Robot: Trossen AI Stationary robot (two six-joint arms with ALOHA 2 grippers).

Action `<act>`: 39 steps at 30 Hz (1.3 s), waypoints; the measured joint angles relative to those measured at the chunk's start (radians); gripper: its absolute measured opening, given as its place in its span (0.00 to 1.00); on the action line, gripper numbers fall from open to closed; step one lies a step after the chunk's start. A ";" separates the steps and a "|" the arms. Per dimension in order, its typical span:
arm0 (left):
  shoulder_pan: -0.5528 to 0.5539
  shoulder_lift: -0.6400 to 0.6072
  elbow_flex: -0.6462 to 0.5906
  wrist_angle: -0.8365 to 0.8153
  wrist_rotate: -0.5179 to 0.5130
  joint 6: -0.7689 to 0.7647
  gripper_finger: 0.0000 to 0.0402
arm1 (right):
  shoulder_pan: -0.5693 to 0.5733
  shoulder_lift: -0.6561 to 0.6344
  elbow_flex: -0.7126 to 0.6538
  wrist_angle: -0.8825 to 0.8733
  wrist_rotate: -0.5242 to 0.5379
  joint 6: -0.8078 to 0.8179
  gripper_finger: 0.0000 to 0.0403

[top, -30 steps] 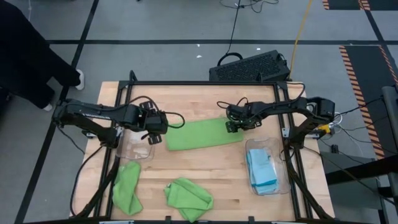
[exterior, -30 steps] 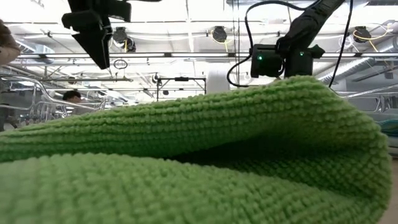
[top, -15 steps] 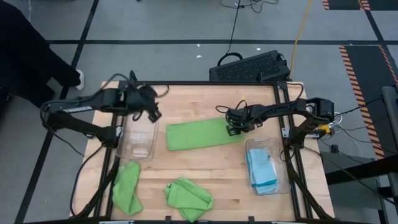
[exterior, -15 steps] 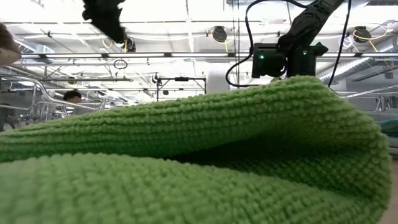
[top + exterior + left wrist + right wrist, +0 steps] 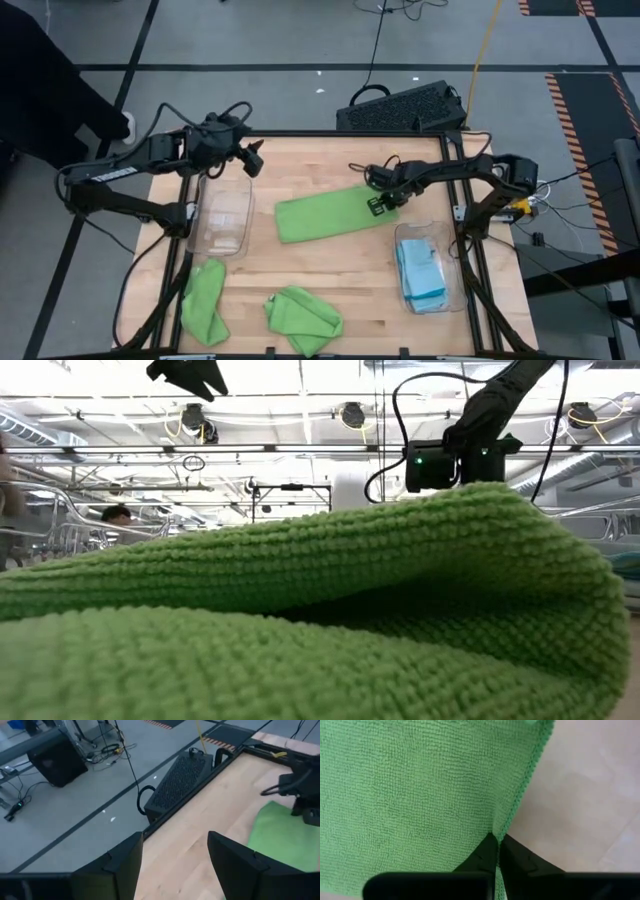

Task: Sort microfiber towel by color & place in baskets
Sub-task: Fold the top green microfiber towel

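We saw the right gripper (image 5: 383,203) pinched shut on the right edge of the green towel (image 5: 325,214) lying mid-table; the left gripper (image 5: 252,160) hovered open above the clear basket (image 5: 224,215). Lifting should go slowly, so the thin hem stays caught.

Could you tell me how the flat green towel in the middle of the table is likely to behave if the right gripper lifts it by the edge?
The green towel will probably droop: it is thin looped cloth lying flat on the table. The right gripper is shut on one edge, so the rest would likely hang and drag. It looks light and unlikely to slip, given the nubby weave.
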 joint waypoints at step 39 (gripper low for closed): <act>-0.011 0.648 0.126 0.213 0.420 0.031 0.57 | -0.357 -0.219 0.003 -0.072 0.058 -0.412 0.00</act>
